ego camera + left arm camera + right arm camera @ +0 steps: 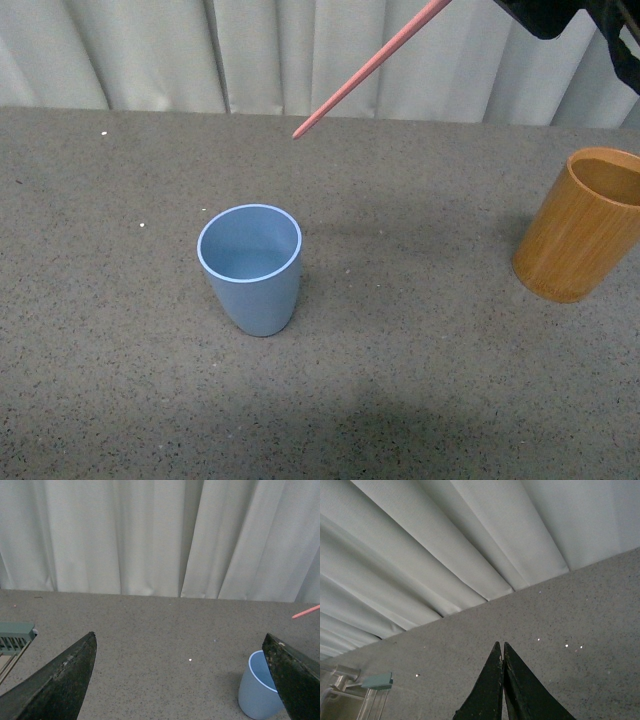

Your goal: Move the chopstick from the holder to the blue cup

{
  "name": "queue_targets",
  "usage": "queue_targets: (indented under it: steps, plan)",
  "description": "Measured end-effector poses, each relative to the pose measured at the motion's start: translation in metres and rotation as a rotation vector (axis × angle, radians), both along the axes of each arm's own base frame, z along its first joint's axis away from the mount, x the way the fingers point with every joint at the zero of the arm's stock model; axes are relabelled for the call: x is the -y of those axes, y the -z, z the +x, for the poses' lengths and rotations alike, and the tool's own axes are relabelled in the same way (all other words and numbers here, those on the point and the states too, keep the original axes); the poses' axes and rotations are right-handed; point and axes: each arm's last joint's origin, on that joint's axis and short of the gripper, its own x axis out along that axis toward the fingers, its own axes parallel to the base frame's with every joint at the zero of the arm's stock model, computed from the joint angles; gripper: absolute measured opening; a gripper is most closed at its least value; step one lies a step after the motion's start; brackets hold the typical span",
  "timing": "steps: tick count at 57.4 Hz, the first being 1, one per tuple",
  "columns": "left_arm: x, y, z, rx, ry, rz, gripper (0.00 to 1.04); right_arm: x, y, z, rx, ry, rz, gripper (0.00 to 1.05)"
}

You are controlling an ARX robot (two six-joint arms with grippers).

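The pink chopstick [365, 72] hangs in the air, slanting down to the left, its tip above and behind the blue cup [250, 268]. At the front view's top right edge my right gripper [545, 18] is shut on the chopstick's upper end. The orange-brown holder [583, 226] stands on the table at the right, and nothing shows in its mouth. In the right wrist view the gripper [501, 645] has its fingers pressed together, and the stick is hidden there. My left gripper [180, 636] is open and high over the table. The blue cup [254, 692] sits by its right finger [295, 680], and the chopstick tip [306, 612] shows beyond it.
A pale curtain [150, 50] closes off the back of the grey speckled table [420, 380]. A teal and metal rack [15, 637] stands far off to the left and also shows as the rack [375, 681] in the right wrist view.
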Motion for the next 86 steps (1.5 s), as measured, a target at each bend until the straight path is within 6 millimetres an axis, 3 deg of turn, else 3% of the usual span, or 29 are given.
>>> queue_targets:
  steps: [20, 46, 86]
  plan:
    - [0.000, 0.000, 0.000, 0.000, 0.000, 0.000, 0.98, -0.021, 0.012, -0.013, -0.042, -0.054, 0.005, 0.01]
    - [0.000, 0.000, 0.000, 0.000, 0.000, 0.000, 0.98, -0.017, 0.033, -0.026, -0.099, -0.049, 0.002, 0.01]
    - [0.000, 0.000, 0.000, 0.000, 0.000, 0.000, 0.98, -0.019, 0.043, -0.024, -0.126, -0.045, -0.003, 0.01]
